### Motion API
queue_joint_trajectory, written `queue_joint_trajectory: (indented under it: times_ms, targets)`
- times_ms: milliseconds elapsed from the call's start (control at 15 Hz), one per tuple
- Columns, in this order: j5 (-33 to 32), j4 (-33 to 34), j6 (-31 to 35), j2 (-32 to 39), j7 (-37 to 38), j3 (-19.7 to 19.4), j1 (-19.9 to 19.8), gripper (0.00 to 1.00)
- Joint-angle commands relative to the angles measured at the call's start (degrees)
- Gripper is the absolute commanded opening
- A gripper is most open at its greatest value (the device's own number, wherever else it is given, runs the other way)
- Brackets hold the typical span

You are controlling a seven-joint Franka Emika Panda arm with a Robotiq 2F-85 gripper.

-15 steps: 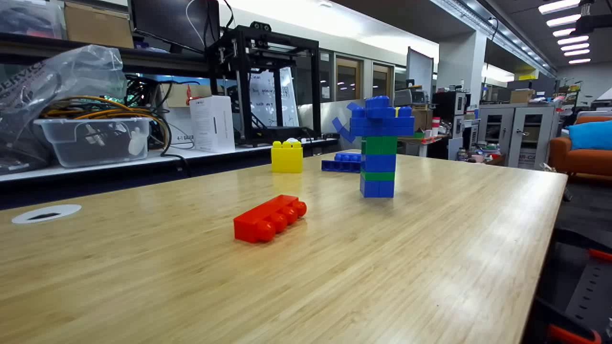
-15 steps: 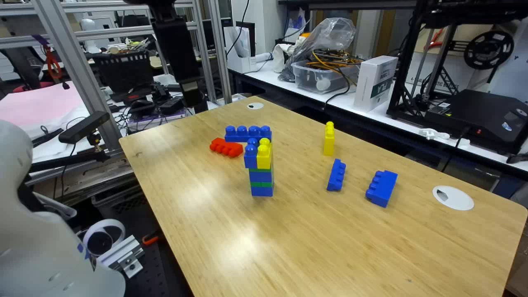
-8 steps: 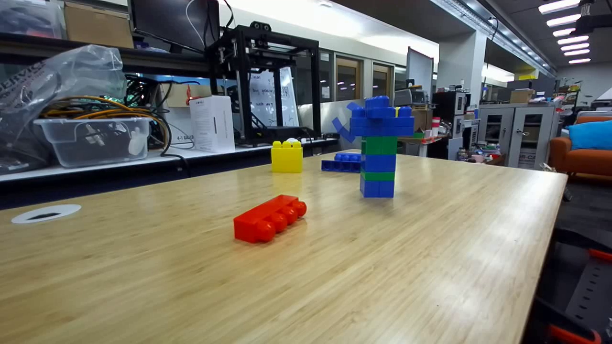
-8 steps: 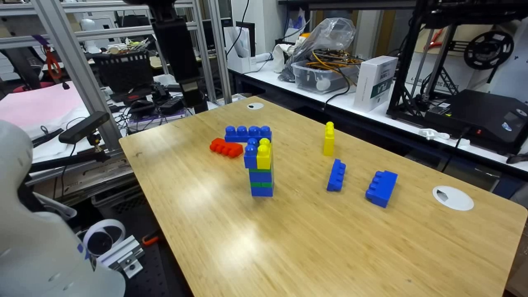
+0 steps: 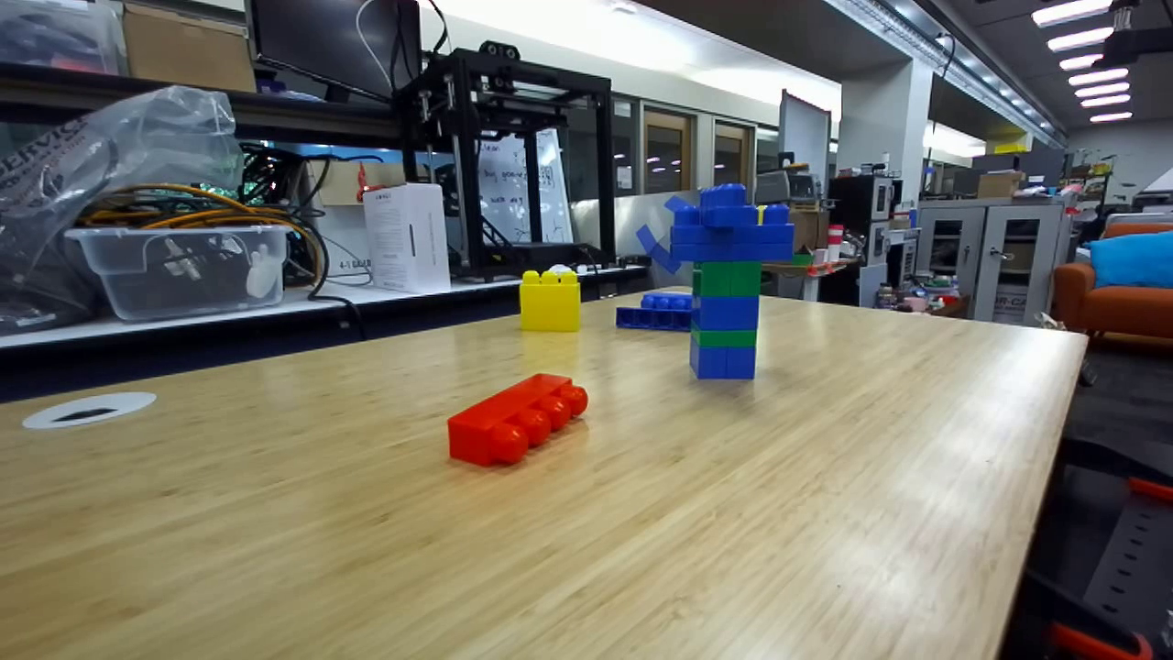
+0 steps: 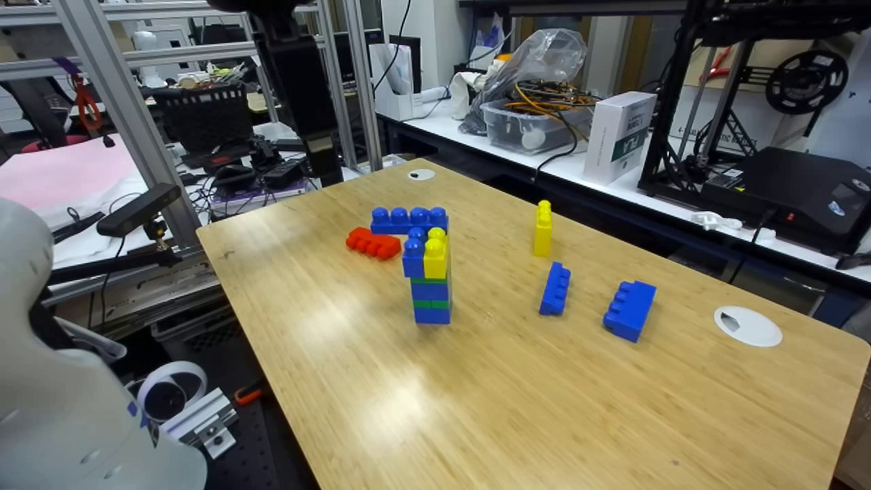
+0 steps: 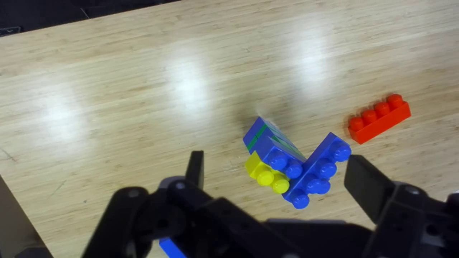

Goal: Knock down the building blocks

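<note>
Nothing of the knocking down appears to have been done. The tower of building blocks (image 6: pixel 430 292) is seen upright and joined in both exterior views, its blue, green and yellow pieces stacked, with a blue crosspiece (image 6: pixel 408 223) carried at the top. The whole of the toppling is therefore judged to be left: the tower has yet to be reached, pushed and brought down onto the bench (image 6: pixel 578 408). Relative to the claw (image 7: pixel 275 157), the tower is placed below, and in the wrist view it is framed within the gap between the jaws. In an exterior view the claw is seen hung in the air, well apart from the tower.

The claw is spread wide, and nothing is held in it. No contact with the tower or with the bench is shown; the overlap in the wrist view is taken to be one of sight line only. Outside the gap, past one jaw, the red brick (image 7: pixel 381 122) is seen lying. Seen farther from the claw than the tower in an exterior view are a yellow brick (image 6: pixel 542 233) and loose blue bricks (image 6: pixel 631 312); whether the latter are meant to count toward the task cannot be told.
</note>
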Motion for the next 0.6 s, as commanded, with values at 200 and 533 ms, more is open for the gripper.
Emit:
queue_joint_trajectory:
  times_ms: [200, 533]
  targets:
    - [4.8, 3.3, 5.4, 11.2, -12.7, -4.0, 4.0, 1.00]
    - [8.2, 8.2, 8.8, 21.6, -20.7, -5.6, 5.5, 1.00]
